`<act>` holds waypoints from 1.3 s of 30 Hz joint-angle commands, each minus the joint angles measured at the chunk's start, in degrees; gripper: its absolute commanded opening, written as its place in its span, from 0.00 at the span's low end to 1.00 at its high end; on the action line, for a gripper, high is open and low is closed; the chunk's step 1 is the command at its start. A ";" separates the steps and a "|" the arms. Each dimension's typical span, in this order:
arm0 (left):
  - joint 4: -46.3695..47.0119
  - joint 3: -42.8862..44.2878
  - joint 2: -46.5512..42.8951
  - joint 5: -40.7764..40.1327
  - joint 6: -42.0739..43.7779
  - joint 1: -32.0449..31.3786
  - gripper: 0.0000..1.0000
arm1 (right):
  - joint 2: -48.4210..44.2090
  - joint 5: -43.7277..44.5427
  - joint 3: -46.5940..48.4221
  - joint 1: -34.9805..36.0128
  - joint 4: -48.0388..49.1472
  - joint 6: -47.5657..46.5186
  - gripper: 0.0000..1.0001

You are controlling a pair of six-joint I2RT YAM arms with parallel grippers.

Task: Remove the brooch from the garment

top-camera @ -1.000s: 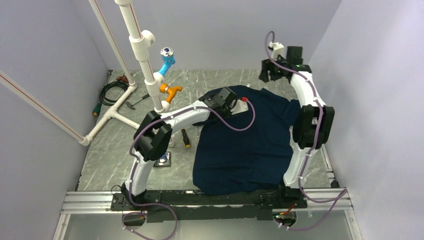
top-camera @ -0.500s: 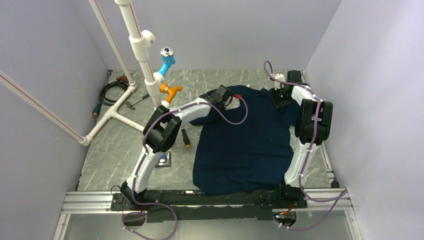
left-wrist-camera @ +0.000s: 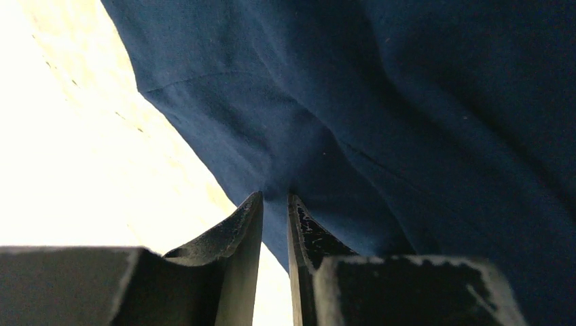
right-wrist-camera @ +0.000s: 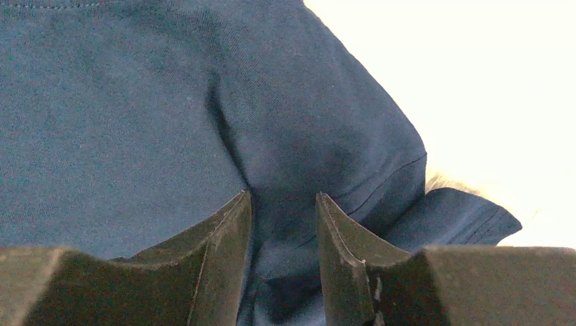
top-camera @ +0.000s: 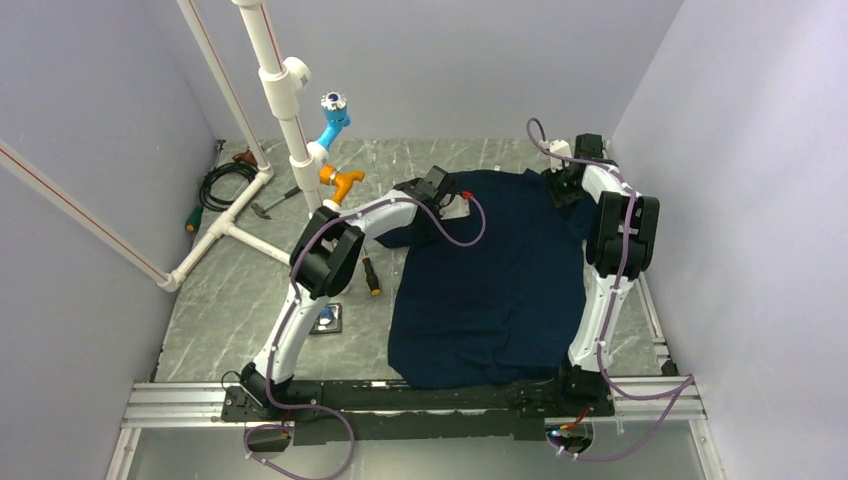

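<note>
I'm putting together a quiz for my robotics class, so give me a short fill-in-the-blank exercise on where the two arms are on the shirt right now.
1. The garment is dark ____.
2. Seen from above, the left gripper is at the garment's far ____ corner, and the right gripper is at the opposite far corner.
3. In the left wrist view, the fingers pinch a fold of ____.
4. The brooch shows in ____ of the three views.
Missing words: blue; left; cloth; none.
</note>
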 commanded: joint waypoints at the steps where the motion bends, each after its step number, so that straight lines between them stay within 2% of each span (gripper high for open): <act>1: -2.19 4.53 5.30 -0.91 2.50 2.81 0.25 | 5.45 2.93 4.48 -1.06 1.64 -1.26 0.43; 9: 3.97 8.20 9.73 -9.18 8.27 4.46 0.24 | 9.55 1.92 10.53 -0.98 1.38 0.23 0.48; 16: 9.42 6.39 11.01 -14.93 11.04 5.03 0.24 | 10.63 1.81 12.02 -0.82 2.01 1.03 0.61; 21: 9.67 7.01 10.07 -16.45 10.20 5.25 0.24 | 11.24 2.34 14.79 -0.81 1.23 0.97 0.70; 24: 9.61 6.17 6.99 -14.62 8.07 5.06 0.26 | 8.44 -0.27 14.64 -0.81 0.56 1.36 0.76; 31: 8.67 0.85 -4.50 -6.98 2.61 2.14 0.46 | -2.57 -9.67 11.41 -0.71 -2.09 3.54 0.87; 35: 7.25 0.31 -7.88 -6.12 0.14 -0.21 0.53 | -7.53 -13.02 10.70 -0.80 -4.32 4.29 0.89; 39: 5.21 -1.51 -12.31 -1.91 -2.53 -2.52 0.59 | -13.25 -16.50 7.46 -0.89 -6.30 4.41 0.93</act>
